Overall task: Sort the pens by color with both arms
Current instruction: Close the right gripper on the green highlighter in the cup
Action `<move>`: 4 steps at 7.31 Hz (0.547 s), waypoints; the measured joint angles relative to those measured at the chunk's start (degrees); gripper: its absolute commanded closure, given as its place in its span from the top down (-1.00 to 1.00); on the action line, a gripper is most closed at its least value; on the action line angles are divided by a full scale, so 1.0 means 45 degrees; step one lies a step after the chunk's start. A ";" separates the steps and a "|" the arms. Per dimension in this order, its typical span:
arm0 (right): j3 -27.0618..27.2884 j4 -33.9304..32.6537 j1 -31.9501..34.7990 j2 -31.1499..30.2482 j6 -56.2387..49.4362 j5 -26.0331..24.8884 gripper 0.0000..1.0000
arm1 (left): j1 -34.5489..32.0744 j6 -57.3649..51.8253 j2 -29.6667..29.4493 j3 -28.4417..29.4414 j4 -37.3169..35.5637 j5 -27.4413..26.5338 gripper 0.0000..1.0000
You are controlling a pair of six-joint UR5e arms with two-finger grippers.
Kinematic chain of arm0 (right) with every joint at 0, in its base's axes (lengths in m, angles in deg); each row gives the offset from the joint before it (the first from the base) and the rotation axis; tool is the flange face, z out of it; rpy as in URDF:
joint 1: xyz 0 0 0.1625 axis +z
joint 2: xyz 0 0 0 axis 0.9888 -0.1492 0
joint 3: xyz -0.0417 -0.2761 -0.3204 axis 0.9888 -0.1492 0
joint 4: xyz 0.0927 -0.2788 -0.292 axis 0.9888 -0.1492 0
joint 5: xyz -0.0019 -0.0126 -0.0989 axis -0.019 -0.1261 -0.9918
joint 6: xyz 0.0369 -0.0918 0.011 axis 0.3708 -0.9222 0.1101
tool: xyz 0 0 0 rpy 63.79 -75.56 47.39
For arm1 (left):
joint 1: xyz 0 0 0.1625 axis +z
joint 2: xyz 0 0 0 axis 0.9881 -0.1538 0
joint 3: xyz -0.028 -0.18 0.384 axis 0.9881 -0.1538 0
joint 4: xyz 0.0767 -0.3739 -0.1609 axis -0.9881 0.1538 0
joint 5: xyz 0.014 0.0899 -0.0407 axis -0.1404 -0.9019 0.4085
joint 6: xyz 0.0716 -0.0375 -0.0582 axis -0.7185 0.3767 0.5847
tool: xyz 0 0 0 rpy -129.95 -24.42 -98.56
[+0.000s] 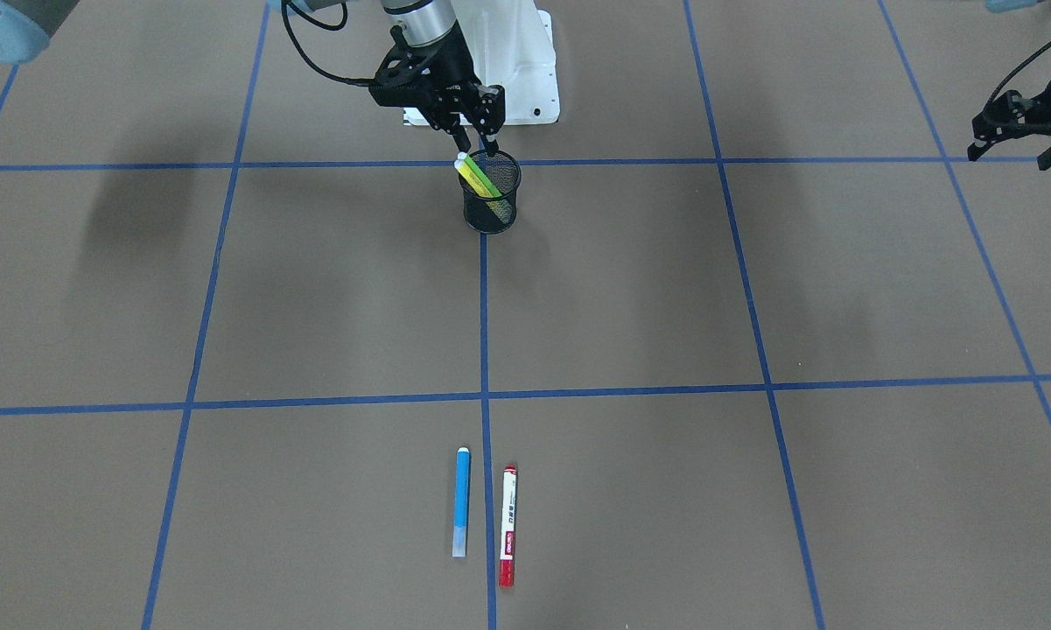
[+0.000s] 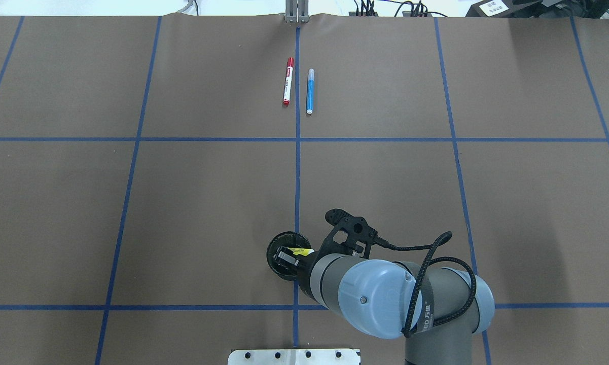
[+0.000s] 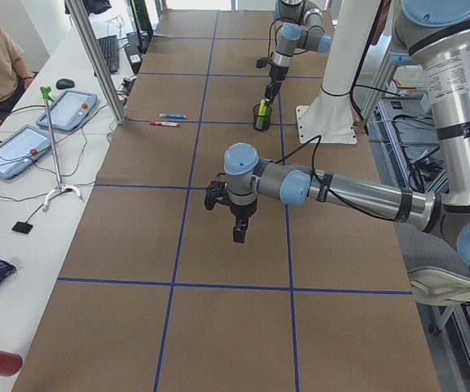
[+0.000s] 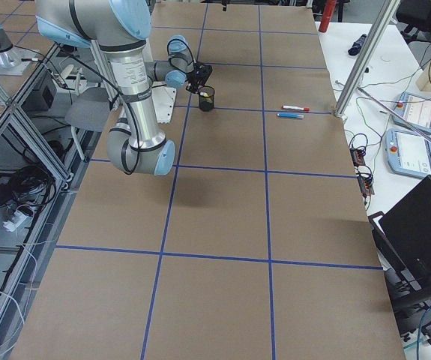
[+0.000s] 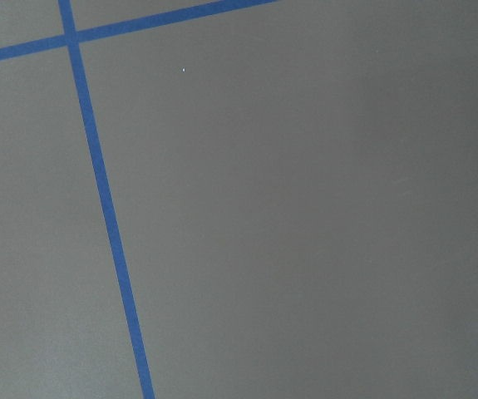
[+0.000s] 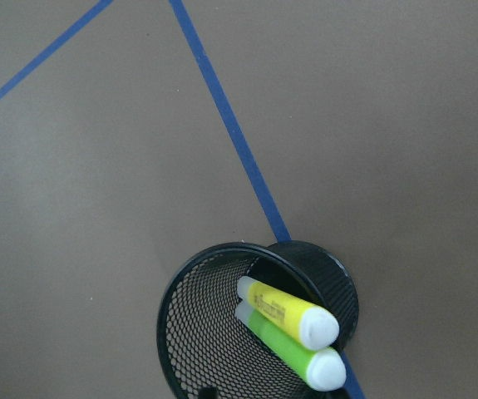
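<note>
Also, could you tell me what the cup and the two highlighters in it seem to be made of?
Cup: looks like black wire mesh, probably painted metal, as the wall shows a fine see-through grid. Yellow highlighter and green highlighter: likely plastic, smooth bright barrels with pale, matte-looking caps.

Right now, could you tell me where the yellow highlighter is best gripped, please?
Probably by its pale upper end, from above: the yellow highlighter leans in the black mesh cup, only that end clearing the rim, green highlighter alongside.
</note>
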 measured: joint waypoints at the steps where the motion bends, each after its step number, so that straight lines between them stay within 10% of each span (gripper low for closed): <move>1: 0.0007 -0.0138 0.0009 -0.0012 -0.0015 -0.0030 0.14 | 0.0000 0.0000 0.0000 0.0008 0.0000 -0.0003 1.00; 4: 0.0039 -0.0260 0.0028 -0.0152 -0.0079 -0.0048 0.04 | 0.0000 0.0000 -0.0007 0.0021 0.0000 -0.0005 1.00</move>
